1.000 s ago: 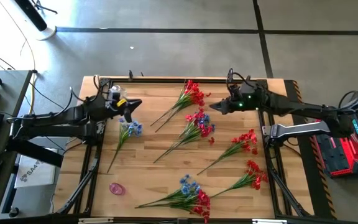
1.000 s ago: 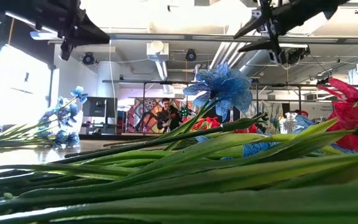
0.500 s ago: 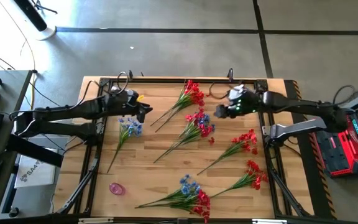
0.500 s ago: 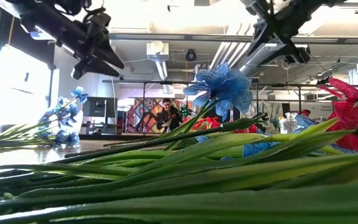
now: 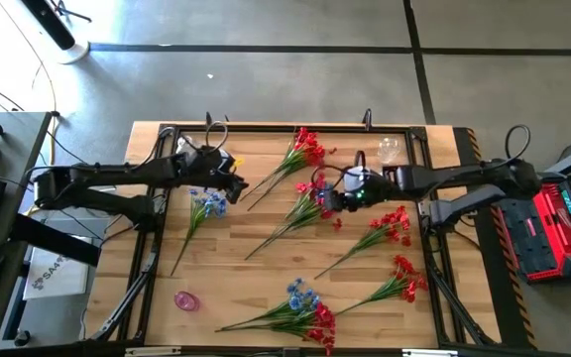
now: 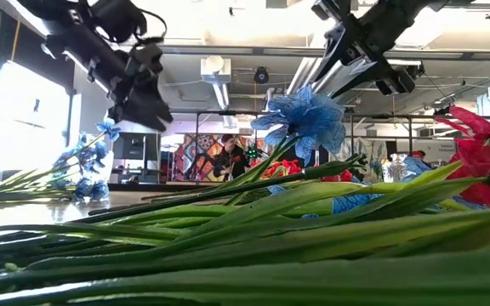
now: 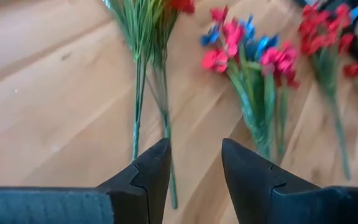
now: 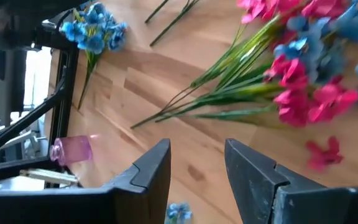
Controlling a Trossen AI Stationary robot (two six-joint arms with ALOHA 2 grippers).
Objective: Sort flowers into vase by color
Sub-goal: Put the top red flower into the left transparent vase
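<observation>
Flower sprays lie flat on the wooden table: a red one (image 5: 305, 149) at the far middle, a mixed red and blue one (image 5: 315, 203) in the centre, a blue one (image 5: 206, 205) at the left, two red ones (image 5: 393, 226) at the right, and a mixed bunch (image 5: 305, 312) near the front edge. My left gripper (image 5: 241, 185) is open above the table, just short of the red spray's stem ends (image 7: 135, 93). My right gripper (image 5: 323, 198) is open above the blooms of the central mixed spray (image 8: 303, 74). Neither holds anything.
A clear glass vase (image 5: 390, 149) stands near the far right corner. A small pink vase (image 5: 186, 300) lies on its side near the front left, and also shows in the right wrist view (image 8: 73, 149). Bare wood lies between the blue spray and the central one.
My left gripper has moved toward the table's right and down, toward the red spray's stem ends. My right gripper has moved toward the table's left and near edge, from beside the far red spray's blooms to over the central mixed spray, uncovering the glass vase. The flowers have not moved.
</observation>
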